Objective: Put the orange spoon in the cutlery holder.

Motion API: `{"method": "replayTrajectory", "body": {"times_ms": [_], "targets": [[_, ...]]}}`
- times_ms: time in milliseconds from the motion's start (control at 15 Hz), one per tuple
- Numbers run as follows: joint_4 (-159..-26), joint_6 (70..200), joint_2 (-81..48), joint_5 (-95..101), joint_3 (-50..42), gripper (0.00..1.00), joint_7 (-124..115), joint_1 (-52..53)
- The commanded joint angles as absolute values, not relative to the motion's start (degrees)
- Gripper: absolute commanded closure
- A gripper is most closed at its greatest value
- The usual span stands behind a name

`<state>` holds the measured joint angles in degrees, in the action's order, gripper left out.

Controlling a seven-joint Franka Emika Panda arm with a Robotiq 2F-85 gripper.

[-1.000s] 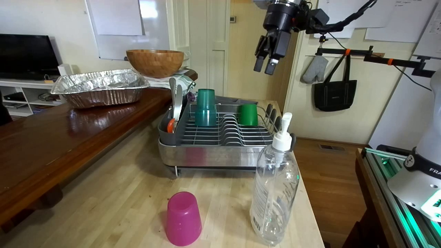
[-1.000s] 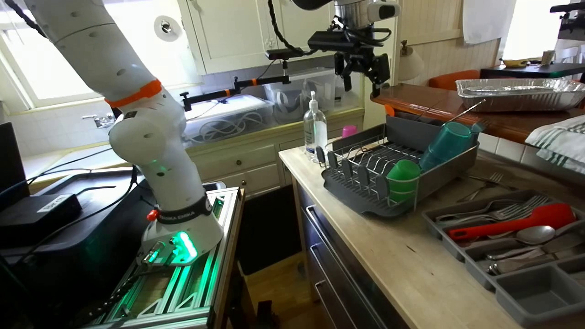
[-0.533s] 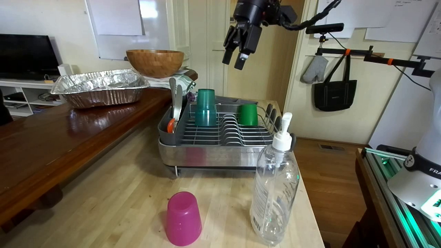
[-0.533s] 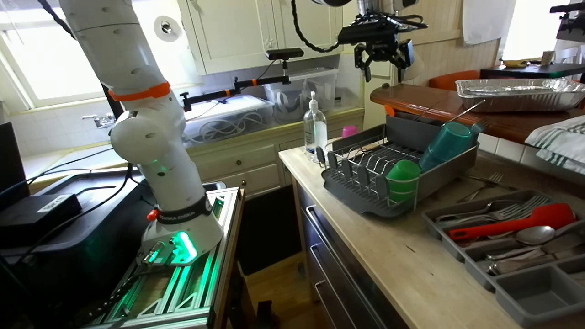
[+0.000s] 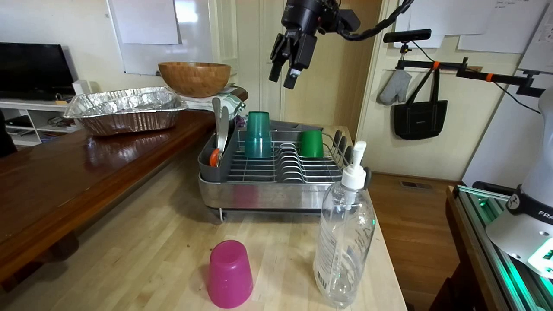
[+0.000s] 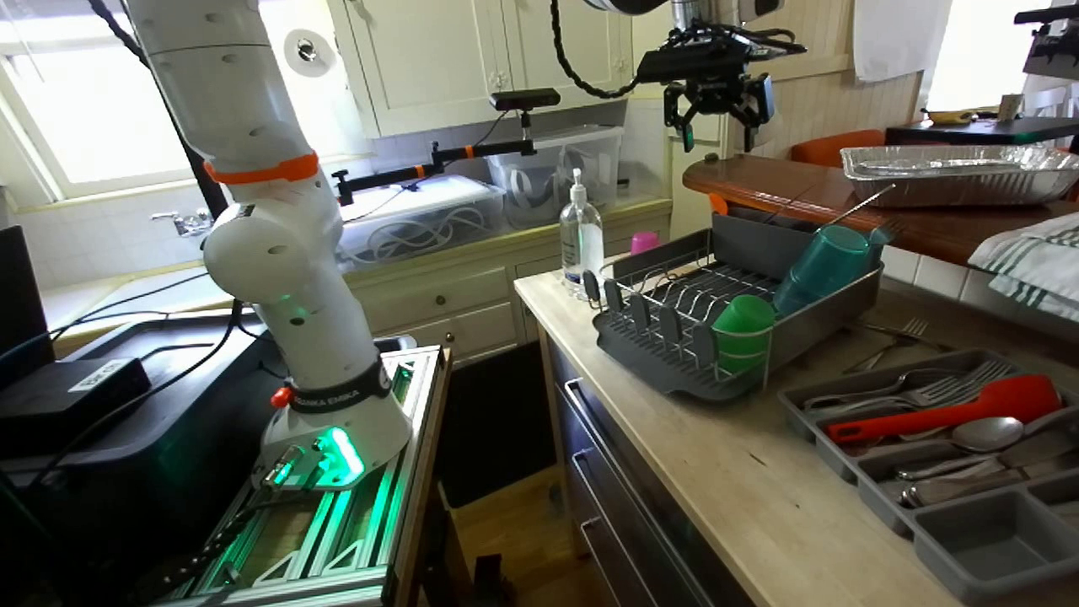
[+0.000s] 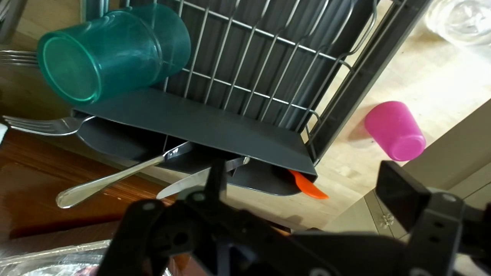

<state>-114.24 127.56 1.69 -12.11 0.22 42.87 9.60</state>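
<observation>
One hand (image 6: 718, 142), spread, empty, higher than cutlery holder (image 7: 230, 130); orange spoon (image 7: 308, 186) inside, protruding; possible dislodging by low hand sweep.

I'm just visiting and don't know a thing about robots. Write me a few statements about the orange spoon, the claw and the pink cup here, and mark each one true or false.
1. The orange spoon sticks out of the cutlery holder at the edge of the dish rack. True.
2. The orange spoon is alone in the cutlery holder. False: a metal fork pokes out of it too.
3. The claw hangs open, with nothing in its grip. True.
4. The pink cup stands upside down. True.
5. The pink cup is inside the dish rack. False: it is on the wooden counter, outside the rack.
6. The claw is touching the wooden counter. False: it is up in the air, higher than the dish rack.
</observation>
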Motion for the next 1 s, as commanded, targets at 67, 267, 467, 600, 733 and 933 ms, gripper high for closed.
{"method": "replayTrajectory", "body": {"times_ms": [67, 267, 467, 600, 733, 933], "targets": [[-112.71, 127.84, -0.05, -11.57, 2.72, 0.0, 44.35, 8.33], [-110.2, 129.07, -2.63, -12.05, 4.56, 0.0, 50.05, 8.89], [-105.44, 129.32, -7.0, -10.97, 7.15, 0.0, 56.93, 9.36], [-101.21, 126.87, -10.74, -10.56, 8.77, 0.0, 61.39, 9.2], [-97.24, 125.5, -14.5, -9.8, 10.04, 0.0, 66.26, 8.75], [-91.06, 121.41, -20.17, -6.81, 11.04, 0.0, 72.32, 8.33]]}}
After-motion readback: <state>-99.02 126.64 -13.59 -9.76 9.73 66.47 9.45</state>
